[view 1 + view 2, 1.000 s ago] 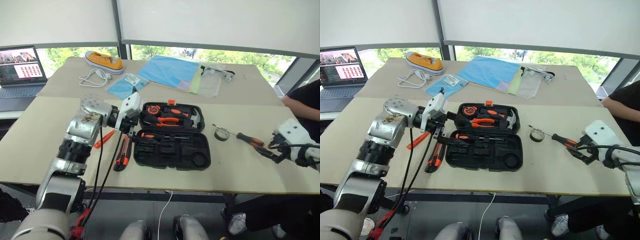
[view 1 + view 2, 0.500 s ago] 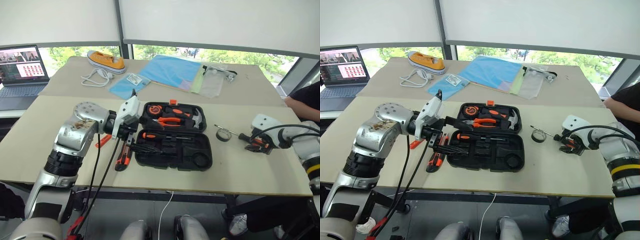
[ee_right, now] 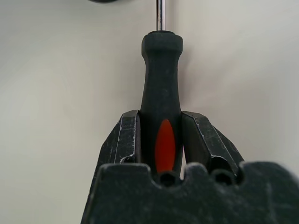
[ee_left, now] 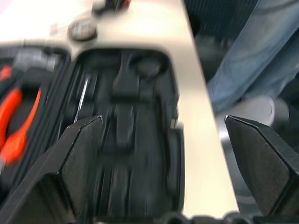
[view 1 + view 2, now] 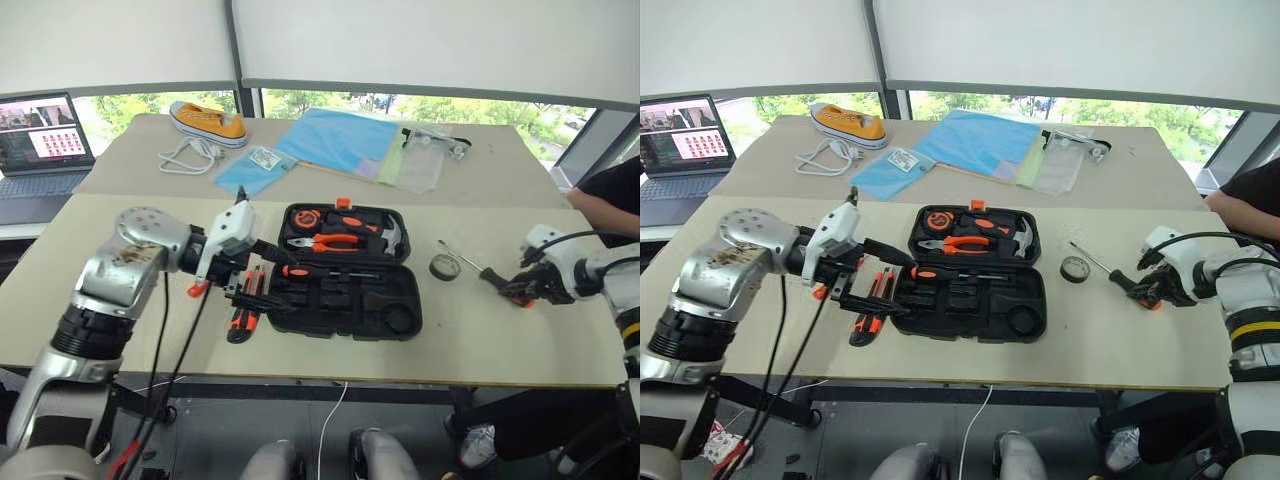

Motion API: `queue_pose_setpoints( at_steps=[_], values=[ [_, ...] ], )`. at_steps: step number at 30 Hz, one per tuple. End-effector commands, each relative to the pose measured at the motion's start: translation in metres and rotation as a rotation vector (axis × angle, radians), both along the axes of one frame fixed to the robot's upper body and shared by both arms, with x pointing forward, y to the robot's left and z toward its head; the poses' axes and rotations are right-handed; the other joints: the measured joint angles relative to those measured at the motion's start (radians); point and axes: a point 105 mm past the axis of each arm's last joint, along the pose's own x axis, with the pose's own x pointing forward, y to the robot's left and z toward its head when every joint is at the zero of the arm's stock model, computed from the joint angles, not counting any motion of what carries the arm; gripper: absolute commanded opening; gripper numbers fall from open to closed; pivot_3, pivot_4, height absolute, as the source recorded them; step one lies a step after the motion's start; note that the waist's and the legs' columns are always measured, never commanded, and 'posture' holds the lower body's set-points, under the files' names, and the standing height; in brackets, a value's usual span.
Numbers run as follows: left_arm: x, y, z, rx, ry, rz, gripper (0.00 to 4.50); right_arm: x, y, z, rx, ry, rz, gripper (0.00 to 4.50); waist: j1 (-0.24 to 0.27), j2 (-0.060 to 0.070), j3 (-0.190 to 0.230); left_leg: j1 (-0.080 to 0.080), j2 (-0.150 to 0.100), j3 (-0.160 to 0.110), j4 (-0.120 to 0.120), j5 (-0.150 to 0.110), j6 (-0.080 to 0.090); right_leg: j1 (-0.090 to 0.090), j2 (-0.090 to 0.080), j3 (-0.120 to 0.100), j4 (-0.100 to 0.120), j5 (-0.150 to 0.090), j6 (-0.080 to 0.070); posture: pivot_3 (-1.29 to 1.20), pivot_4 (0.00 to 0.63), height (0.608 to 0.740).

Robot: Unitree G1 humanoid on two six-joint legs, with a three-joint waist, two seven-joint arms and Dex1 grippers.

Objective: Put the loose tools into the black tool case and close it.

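Observation:
The black tool case (image 5: 340, 300) lies open in the middle of the table, with one black-and-orange screwdriver (image 5: 310, 271) lying in its near half. My left gripper (image 5: 262, 278) hovers open at the case's left edge; its wrist view looks along the case's empty recesses (image 4: 126, 140). Under that arm lie the utility knife (image 5: 238, 320) and the slim red-handled screwdriver (image 5: 196, 290). To the right of the case sits the tape roll (image 5: 444, 266). My right gripper (image 5: 520, 286) is shut on the handle of a second black-and-orange screwdriver (image 3: 161, 84), which lies on the table.
Orange pliers (image 5: 340, 241) and a hammer (image 5: 394, 234) sit in the case's far half. A laptop (image 5: 40, 140), a yellow shoe (image 5: 207, 121), a white cable (image 5: 186, 155) and blue sheets (image 5: 335, 140) lie on the far table. A person (image 5: 612, 200) sits at the right edge.
My right gripper has swung in over the screwdriver's handle and closed on it. My left gripper has drawn back to the left from the case, still open.

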Motion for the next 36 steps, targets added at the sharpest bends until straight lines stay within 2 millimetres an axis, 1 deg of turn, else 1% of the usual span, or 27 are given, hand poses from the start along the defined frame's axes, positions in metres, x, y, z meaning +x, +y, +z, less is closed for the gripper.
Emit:
queue_pose_setpoints(
  at_steps=[1, 2, 3, 4, 6, 7, 9, 12, 15, 20, 24, 27, 28, 29, 31, 34, 35, 36],
  values=[
    [-0.02, 0.016, 0.014, -0.008, 0.014, -0.03, 4.5, -0.001, 0.077, 0.055, 0.105, -0.146, 0.305, 0.95, -0.016, 0.003, 0.002, 0.0, 0.0, 0.0, 0.0, 0.0, 0.0, -0.001, 0.0, 0.0, 0.0, 0.0, 0.0, 0.0, 0.15, 0.718],
    [-0.024, 0.019, 0.015, -0.002, 0.022, -0.032, 4.5, -0.006, 0.095, 0.059, 0.121, -0.149, 0.369, 0.95, -0.023, 0.003, 0.002, 0.0, 0.0, 0.0, -0.001, 0.0, -0.001, -0.002, 0.001, 0.001, 0.0, 0.0, 0.0, 0.0, 0.15, 0.718],
    [-0.026, 0.021, 0.015, 0.001, 0.029, -0.03, 4.5, -0.009, 0.107, 0.061, 0.123, -0.147, 0.415, 0.95, -0.024, 0.003, 0.002, 0.0, 0.001, 0.0, -0.002, 0.001, -0.002, -0.003, 0.002, 0.001, 0.001, 0.0, -0.001, 0.0, 0.15, 0.718],
    [-0.026, 0.023, 0.014, 0.004, 0.031, -0.018, 4.5, -0.013, 0.128, 0.059, 0.1, -0.14, 0.503, 0.95, -0.02, 0.003, 0.002, 0.0, 0.002, 0.0, -0.003, 0.001, -0.003, -0.003, 0.002, 0.001, 0.001, -0.001, -0.002, 0.0, 0.15, 0.718],
    [-0.026, 0.025, 0.012, 0.01, 0.029, -0.001, 4.5, -0.02, 0.155, 0.055, 0.068, -0.127, 0.615, 0.95, -0.011, 0.003, 0.002, 0.0, 0.002, 0.0, -0.003, 0.002, -0.003, -0.003, 0.002, -0.001, 0.002, -0.001, -0.002, 0.0, 0.15, 0.718],
    [-0.025, 0.026, 0.011, 0.013, 0.02, 0.009, 4.5, -0.019, 0.169, 0.049, 0.035, -0.122, 0.668, 0.95, -0.009, 0.003, 0.002, 0.0, 0.002, 0.0, -0.003, 0.002, -0.003, -0.003, 0.002, -0.001, 0.002, -0.001, -0.002, 0.0, 0.15, 0.718],
    [-0.023, 0.025, 0.011, 0.011, 0.006, 0.018, 4.5, -0.015, 0.183, 0.04, -0.049, -0.127, 0.727, 0.95, -0.002, 0.003, 0.002, 0.0, 0.001, 0.0, -0.001, 0.002, -0.003, -0.003, 0.002, -0.001, 0.002, -0.001, -0.003, 0.0, 0.15, 0.718],
    [-0.021, 0.021, 0.013, -0.005, -0.004, 0.024, 4.5, -0.007, 0.189, 0.032, -0.115, -0.131, 0.748, 0.95, 0.014, 0.002, 0.002, -0.002, -0.001, 0.0, 0.0, 0.002, -0.003, -0.004, 0.001, -0.001, 0.002, 0.0, -0.002, 0.0, 0.15, 0.718],
    [-0.02, 0.018, 0.015, -0.014, -0.014, 0.027, 4.5, -0.008, 0.186, 0.025, -0.142, -0.1, 0.786, 0.95, 0.021, 0.002, 0.002, -0.003, -0.004, -0.001, 0.0, 0.001, -0.001, -0.004, 0.001, -0.003, 0.001, 0.001, 0.0, 0.0, 0.15, 0.718],
    [-0.015, 0.01, 0.015, -0.032, -0.028, 0.033, 4.5, 0.002, 0.183, 0.022, -0.141, -0.1, 0.749, 0.95, 0.01, 0.002, 0.002, -0.005, -0.005, -0.001, -0.002, 0.001, -0.001, -0.005, 0.001, -0.007, 0.001, 0.002, 0.001, 0.0, 0.15, 0.718],
    [-0.016, 0.008, 0.016, -0.038, -0.029, 0.029, 4.5, 0.002, 0.181, 0.02, -0.144, -0.092, 0.755, 0.95, 0.001, 0.002, 0.002, -0.005, -0.003, -0.001, -0.003, 0.001, -0.001, -0.005, 0.001, -0.007, 0.0, 0.001, 0.0, 0.0, 0.15, 0.718],
    [-0.014, 0.008, 0.017, -0.037, -0.032, 0.029, 4.5, 0.001, 0.184, 0.019, -0.139, -0.089, 0.77, 0.95, 0.0, 0.002, 0.002, -0.004, -0.003, -0.001, -0.003, 0.001, -0.002, -0.005, 0.001, -0.007, 0.0, 0.001, 0.0, 0.0, 0.15, 0.718],
    [-0.013, 0.008, 0.017, -0.036, -0.034, 0.03, 4.5, 0.0, 0.186, 0.018, -0.134, -0.088, 0.778, 1.75, 0.0, 0.002, 0.002, -0.004, -0.003, -0.001, -0.002, 0.001, -0.002, -0.005, 0.001, -0.007, 0.0, 0.001, 0.0, 0.0, 0.15, 0.718],
    [-0.013, 0.007, 0.017, -0.036, -0.037, 0.03, 4.5, -0.002, 0.187, 0.018, -0.129, -0.085, 0.786, 1.96, 0.0, 0.002, 0.002, -0.003, -0.003, -0.001, -0.002, 0.001, -0.002, -0.005, 0.001, -0.007, 0.0, 0.001, 0.0, 0.0, 0.15, 0.718],
    [-0.011, 0.007, 0.018, -0.035, -0.041, 0.03, 4.5, -0.005, 0.19, 0.018, -0.118, -0.079, 0.803, 2.54, 0.0, 0.002, 0.002, -0.003, -0.003, -0.001, -0.001, 0.001, -0.003, -0.004, 0.001, -0.007, 0.0, 0.001, 0.0, 0.0, 0.15, 0.718],
    [-0.009, 0.007, 0.019, -0.033, -0.047, 0.032, 4.5, -0.006, 0.194, 0.021, -0.101, -0.093, 0.8, 3.64, -0.004, 0.002, 0.002, -0.001, -0.003, -0.001, -0.002, 0.002, -0.003, -0.003, 0.001, -0.006, 0.0, 0.001, 0.0, 0.0, 0.15, 0.718],
    [-0.009, 0.007, 0.019, -0.032, -0.047, 0.032, 4.5, -0.005, 0.195, 0.024, -0.091, -0.104, 0.791, 3.94, -0.006, 0.002, 0.002, -0.001, -0.003, -0.001, -0.001, 0.002, -0.003, -0.003, 0.001, -0.006, 0.0, 0.001, 0.0, 0.0, 0.15, 0.718],
    [-0.008, 0.007, 0.019, -0.032, -0.048, 0.032, 4.5, -0.005, 0.196, 0.025, -0.085, -0.112, 0.784, 4.35, -0.008, 0.002, 0.002, -0.001, -0.003, -0.001, -0.002, 0.002, -0.003, -0.003, 0.001, -0.006, 0.0, 0.001, 0.0, 0.0, 0.15, 0.718]
  ],
)
